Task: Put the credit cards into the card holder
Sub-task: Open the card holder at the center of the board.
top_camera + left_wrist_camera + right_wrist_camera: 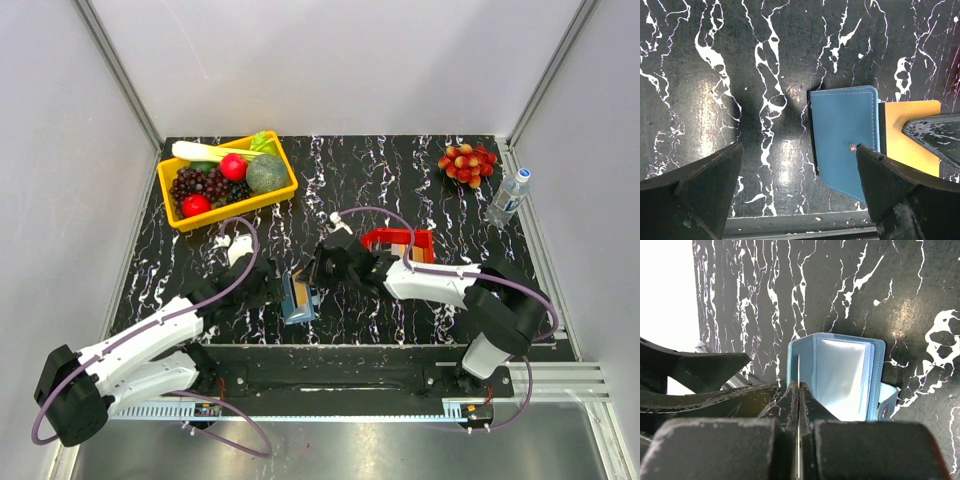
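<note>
The steel-blue card holder [299, 300] stands half open on the black marbled table, between my two grippers. The left wrist view shows its blue outer face [842, 140] with a snap. The right wrist view shows its pale inner pockets [840, 375]. My right gripper [799, 387] is shut on an orange credit card [907, 137], seen edge-on [798, 371] at the holder's open left side. My left gripper [797, 195] is open wide just left of the holder, and its right finger [900, 190] overlaps the holder's lower corner. In the top view the right gripper [322, 270] is at the holder's back right.
A red tray [372, 237] sits behind the right arm. A yellow bin of fruit and vegetables [228, 178] is at the back left. A bunch of red and yellow fruit [467, 163] and a water bottle [508, 196] are at the back right. The table's front edge [790, 220] lies close below the holder.
</note>
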Controlling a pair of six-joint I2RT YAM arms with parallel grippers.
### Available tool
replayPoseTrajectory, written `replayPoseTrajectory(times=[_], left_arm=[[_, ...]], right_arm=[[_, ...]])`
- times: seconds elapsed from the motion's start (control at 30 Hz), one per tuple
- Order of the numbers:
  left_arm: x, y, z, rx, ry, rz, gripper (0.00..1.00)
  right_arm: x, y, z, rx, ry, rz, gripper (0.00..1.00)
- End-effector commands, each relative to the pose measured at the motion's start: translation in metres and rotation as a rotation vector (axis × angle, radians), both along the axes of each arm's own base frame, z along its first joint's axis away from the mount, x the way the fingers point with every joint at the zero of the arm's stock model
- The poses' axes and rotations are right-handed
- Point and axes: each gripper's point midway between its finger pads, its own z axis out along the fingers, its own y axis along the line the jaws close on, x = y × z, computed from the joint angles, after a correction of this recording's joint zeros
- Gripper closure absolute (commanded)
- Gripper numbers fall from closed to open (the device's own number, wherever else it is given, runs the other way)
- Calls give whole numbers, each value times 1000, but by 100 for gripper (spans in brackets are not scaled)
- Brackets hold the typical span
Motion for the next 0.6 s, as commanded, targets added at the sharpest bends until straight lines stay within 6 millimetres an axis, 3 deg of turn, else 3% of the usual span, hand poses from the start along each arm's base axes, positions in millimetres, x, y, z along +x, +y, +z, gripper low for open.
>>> replayPoseTrajectory(times=[0.0, 0.33, 0.57], left_arm=[[0, 1, 8, -37, -11, 18, 1], [-5, 2, 22, -154, -44, 49, 1], [-8, 0, 15, -169, -8, 66, 1]], right_arm=[[-4, 17, 4, 18, -2, 56, 100], [-10, 30, 11, 63, -6, 110, 100], [-14, 37, 16, 79, -4, 129, 100]])
